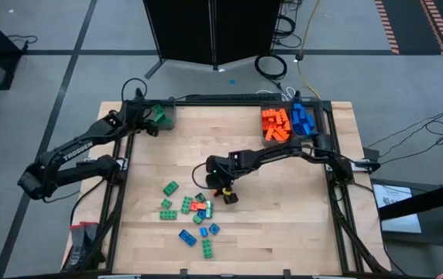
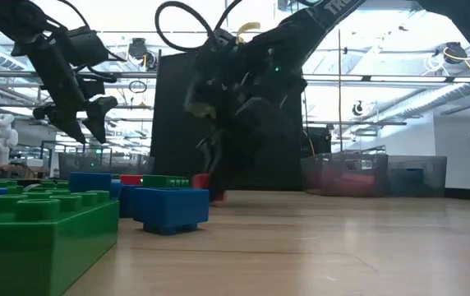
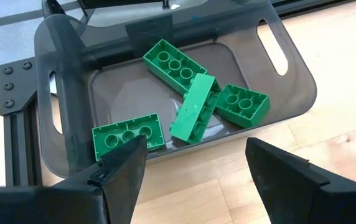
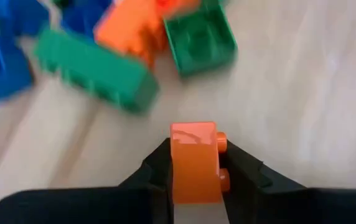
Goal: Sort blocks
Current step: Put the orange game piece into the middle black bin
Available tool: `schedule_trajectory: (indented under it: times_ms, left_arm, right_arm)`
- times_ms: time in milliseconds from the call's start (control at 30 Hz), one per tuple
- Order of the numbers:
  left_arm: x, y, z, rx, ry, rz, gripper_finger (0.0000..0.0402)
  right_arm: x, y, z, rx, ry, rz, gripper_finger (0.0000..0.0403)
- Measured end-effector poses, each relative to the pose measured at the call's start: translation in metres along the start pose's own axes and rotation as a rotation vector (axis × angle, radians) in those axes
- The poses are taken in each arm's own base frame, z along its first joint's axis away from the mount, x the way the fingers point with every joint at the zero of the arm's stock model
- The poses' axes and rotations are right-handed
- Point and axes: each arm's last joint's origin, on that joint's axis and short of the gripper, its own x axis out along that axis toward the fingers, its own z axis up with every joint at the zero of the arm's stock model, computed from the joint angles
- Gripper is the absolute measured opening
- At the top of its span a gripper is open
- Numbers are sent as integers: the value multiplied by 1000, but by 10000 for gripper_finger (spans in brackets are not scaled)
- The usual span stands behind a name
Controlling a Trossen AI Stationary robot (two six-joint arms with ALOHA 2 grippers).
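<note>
My right gripper (image 4: 195, 177) is shut on a small orange block (image 4: 193, 158) at the table's middle (image 1: 224, 192), just right of the loose pile of green, blue and orange blocks (image 1: 189, 213) lying on the wood. My left gripper (image 3: 196, 149) hangs open above the near rim of a grey bin (image 3: 293, 74) at the far left (image 1: 163, 116). Several green blocks (image 3: 193, 106) lie in that bin. In the low view the left gripper (image 2: 83, 115) shows high at the left. My right gripper pinches the orange block between its two fingers, one finger (image 4: 156, 171) on its plain face and the other on its studded face (image 4: 220, 142). The fingers slant down from the table's right side. Whether the block's lower end rests on the table, I cannot tell.
Two grey bins stand at the far right, one with orange blocks (image 1: 275, 124), one with blue blocks (image 1: 304, 120). A green block (image 4: 97, 71) and another orange one (image 4: 134, 28) lie just beyond the held block. Bare wood lies to the right of the pile.
</note>
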Motion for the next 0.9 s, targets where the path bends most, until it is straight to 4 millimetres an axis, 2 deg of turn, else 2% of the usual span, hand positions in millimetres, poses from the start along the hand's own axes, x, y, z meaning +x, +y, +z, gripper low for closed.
schedule_trajectory:
  times_ms: [100,200,367,467,567,667,733,900]
  left_arm:
    - [0,0,0,0,0,0,277]
    - [0,0,0,0,0,0,277]
    - [0,0,0,-3,0,0,277]
    - [0,0,0,-3,0,0,277]
    - [0,0,0,-8,0,0,277]
    - [0,0,0,-10,0,0,277]
    - [0,0,0,-9,0,0,277]
    - [0,0,0,-9,1,0,277]
  right_arm:
    - [-36,-8,8,-7,-30,-38,74]
    - [-85,-21,13,1,-70,-88,74]
    - [-164,-51,-1,72,-83,-244,74]
    - [-212,-60,-13,112,-87,-354,74]
    - [-245,-71,-33,180,-44,-443,74]
    - [-270,-82,-55,262,14,-531,74]
    - [-278,-88,-72,324,39,-557,74]
    - [-271,-94,-114,437,113,-542,74]
